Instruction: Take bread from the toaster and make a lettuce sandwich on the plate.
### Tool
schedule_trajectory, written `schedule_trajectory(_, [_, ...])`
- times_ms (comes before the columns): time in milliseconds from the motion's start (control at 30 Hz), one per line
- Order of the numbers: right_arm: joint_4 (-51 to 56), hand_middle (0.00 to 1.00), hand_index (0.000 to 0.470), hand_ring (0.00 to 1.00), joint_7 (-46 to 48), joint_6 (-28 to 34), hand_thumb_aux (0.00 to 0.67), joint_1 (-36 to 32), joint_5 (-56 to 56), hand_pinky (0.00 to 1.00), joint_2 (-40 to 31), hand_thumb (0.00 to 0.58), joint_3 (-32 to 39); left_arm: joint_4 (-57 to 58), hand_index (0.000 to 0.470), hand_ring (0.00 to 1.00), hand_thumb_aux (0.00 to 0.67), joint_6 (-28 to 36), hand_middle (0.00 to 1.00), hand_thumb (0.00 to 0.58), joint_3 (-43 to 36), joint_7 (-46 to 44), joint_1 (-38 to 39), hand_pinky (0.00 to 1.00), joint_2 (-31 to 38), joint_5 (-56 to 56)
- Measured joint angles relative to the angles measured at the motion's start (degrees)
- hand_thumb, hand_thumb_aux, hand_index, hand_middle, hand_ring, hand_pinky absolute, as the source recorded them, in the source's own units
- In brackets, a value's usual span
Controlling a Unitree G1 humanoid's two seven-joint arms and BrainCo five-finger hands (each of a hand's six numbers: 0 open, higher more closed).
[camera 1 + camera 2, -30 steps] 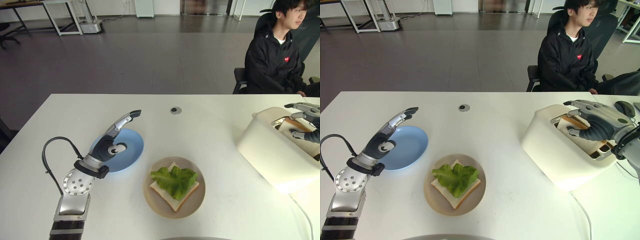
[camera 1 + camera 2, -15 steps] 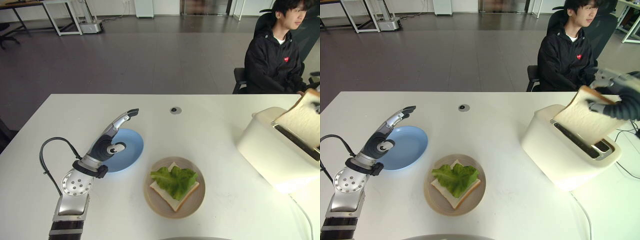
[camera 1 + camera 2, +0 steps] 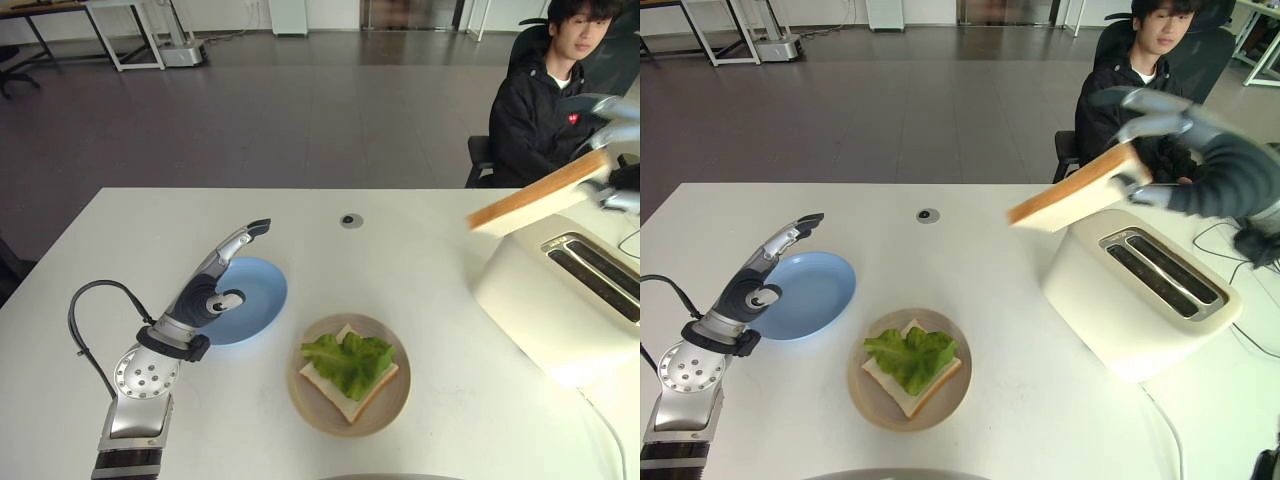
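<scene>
My right hand (image 3: pixel 1185 150) grips a slice of bread (image 3: pixel 1078 190), holding it nearly flat in the air above the left end of the white toaster (image 3: pixel 1140 292). Both toaster slots look dark. A tan plate (image 3: pixel 908 368) at centre front carries one bread slice with a lettuce leaf (image 3: pixel 911 356) on top. My left hand (image 3: pixel 214 281) rests open, fingers stretched out over the left edge of a blue plate (image 3: pixel 240 300).
A small round grommet (image 3: pixel 351 220) sits in the table near the far edge. A cable (image 3: pixel 1165 420) runs from the toaster toward the front right. A black cable (image 3: pixel 85 315) loops beside my left forearm.
My right hand pulled the bread slice out of the toaster, lifted it and swung it left, tilting it flat. The left arm drifted slightly left.
</scene>
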Motion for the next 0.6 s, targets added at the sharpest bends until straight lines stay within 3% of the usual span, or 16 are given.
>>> schedule_trajectory(300, [-11.12,0.00,0.470,0.00,6.69,19.21,0.670,-2.23,11.96,0.00,9.26,0.580,18.78,-0.69,0.000,0.00,0.000,-7.45,0.00,0.000,1.20,0.34,0.16,0.00,0.40,1.15])
schedule_trajectory(500, [-6.68,0.00,0.470,0.00,10.39,33.35,0.670,-7.59,11.90,0.00,15.72,0.580,30.52,-1.35,0.000,0.00,0.000,-10.10,0.00,0.000,1.27,0.29,0.68,0.00,0.50,1.65])
schedule_trajectory(600, [-6.19,0.00,0.470,0.00,11.26,36.59,0.670,-7.63,11.18,0.00,17.68,0.580,32.97,-2.06,0.000,0.00,0.000,-11.44,0.00,0.000,0.67,0.11,0.98,0.00,0.50,2.04])
